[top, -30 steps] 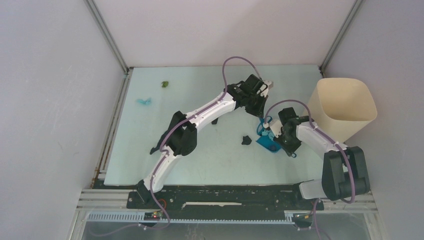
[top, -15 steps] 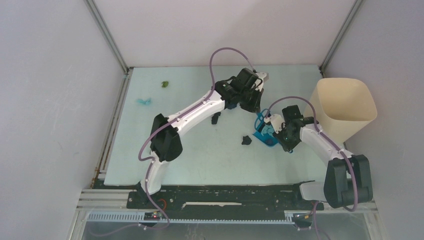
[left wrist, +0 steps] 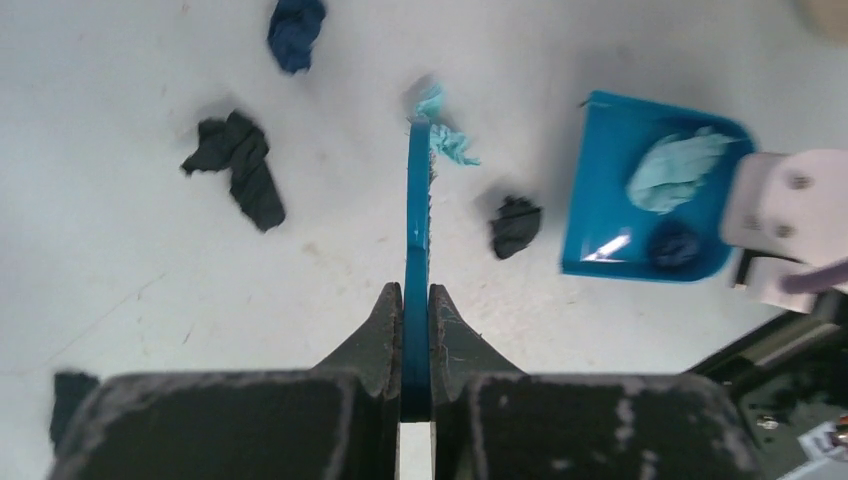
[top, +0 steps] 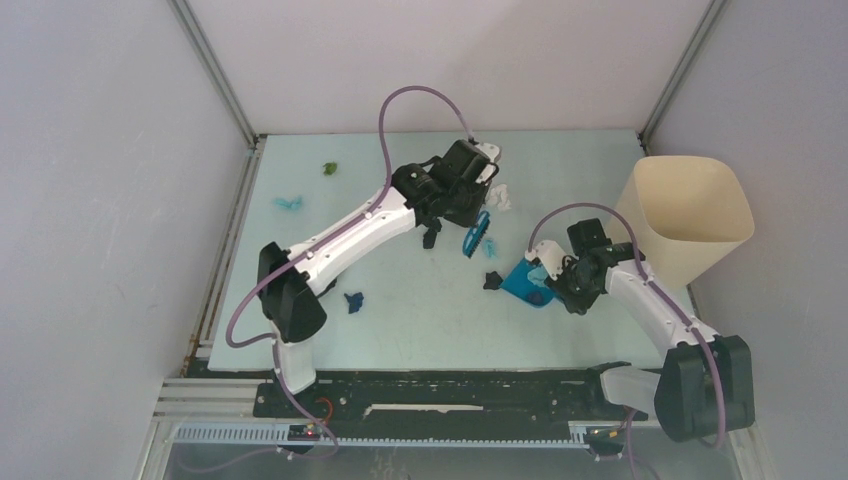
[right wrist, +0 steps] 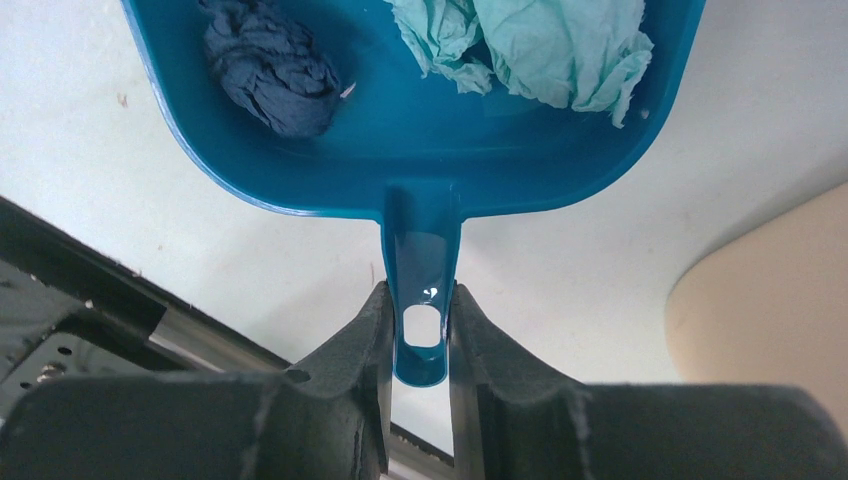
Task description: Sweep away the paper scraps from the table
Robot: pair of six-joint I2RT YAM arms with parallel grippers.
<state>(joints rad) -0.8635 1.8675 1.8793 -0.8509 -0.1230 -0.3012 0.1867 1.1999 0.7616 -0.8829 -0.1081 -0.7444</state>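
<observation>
My left gripper is shut on the blue hand brush, held edge-on above the table; the brush also shows in the top view. My right gripper is shut on the handle of the blue dustpan, which holds a navy wad and a cyan wad. A black scrap lies just left of the dustpan. A cyan scrap lies at the brush tip. Other scraps: black, white, blue, cyan, green.
The tall cream bin stands at the table's right edge, close behind the right arm. Metal rails run along the near edge and the left edge. Grey walls enclose the back and both sides.
My left arm has swung left with the brush, away from the dustpan, uncovering the white and blue scraps. My right gripper has slid the dustpan left, up to the black scrap.
</observation>
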